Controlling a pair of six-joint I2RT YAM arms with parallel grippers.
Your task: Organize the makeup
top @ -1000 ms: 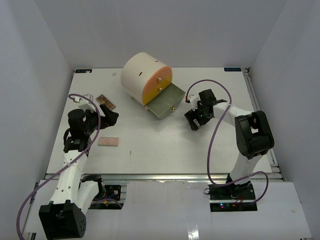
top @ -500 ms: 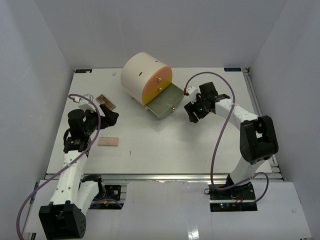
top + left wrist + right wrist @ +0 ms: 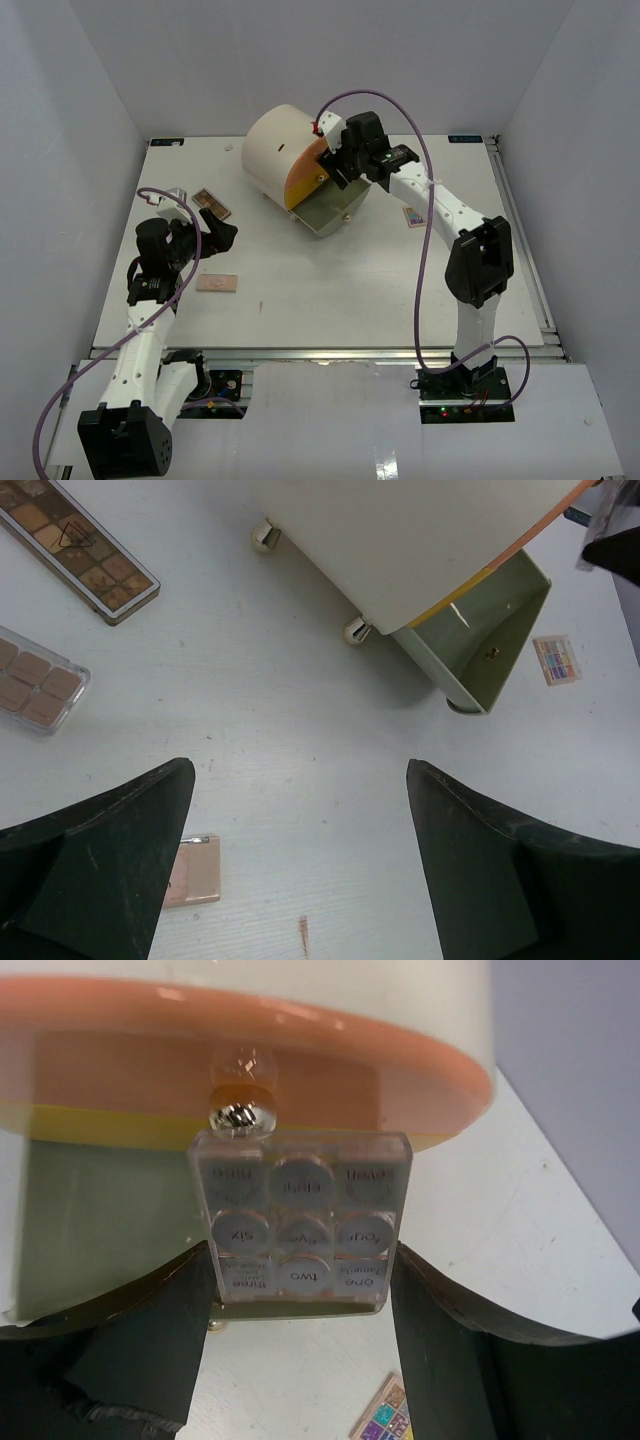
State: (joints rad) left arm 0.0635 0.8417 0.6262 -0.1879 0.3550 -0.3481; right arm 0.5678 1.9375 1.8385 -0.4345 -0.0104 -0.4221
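White tabletop (image 3: 330, 300), closed in by grey walls (image 3: 90, 110) at the far side, left and right. Its widest bare stretch lies between the two pincers, on the near side of the drawer unit.

Large cream cylindrical drawer unit with an orange-yellow front (image 3: 285, 150): stands on small feet, ahead and to the right of the left pincer (image 3: 298, 780) and well apart from it. Its grey-green lower drawer (image 3: 335, 208) is pulled out, just below the right pincer (image 3: 298, 1252).

Left pincer: jaws spread wide and holding nothing, hovering over bare tabletop.

Right pincer: jaws closed on the two side edges of the clear square plastic palette with nine round grey pans (image 3: 300, 1220). The palette is held upright, close before the orange-yellow front, its upper edge just under the small gold knob (image 3: 240, 1110). Whether it touches the knob cannot be told.

Long brown eyeshadow palette in a light frame (image 3: 80, 545): far ahead-left of the left pincer. The clear-cased palette of tan pans (image 3: 35, 680) lies nearer, apart from it.

Flat pinkish-tan rectangular palette (image 3: 190, 870): on the tabletop, just inside the left pincer's left finger.

Small square multicoloured palette (image 3: 412, 215): on the tabletop behind and below the right pincer, clear of the drawer's edge.
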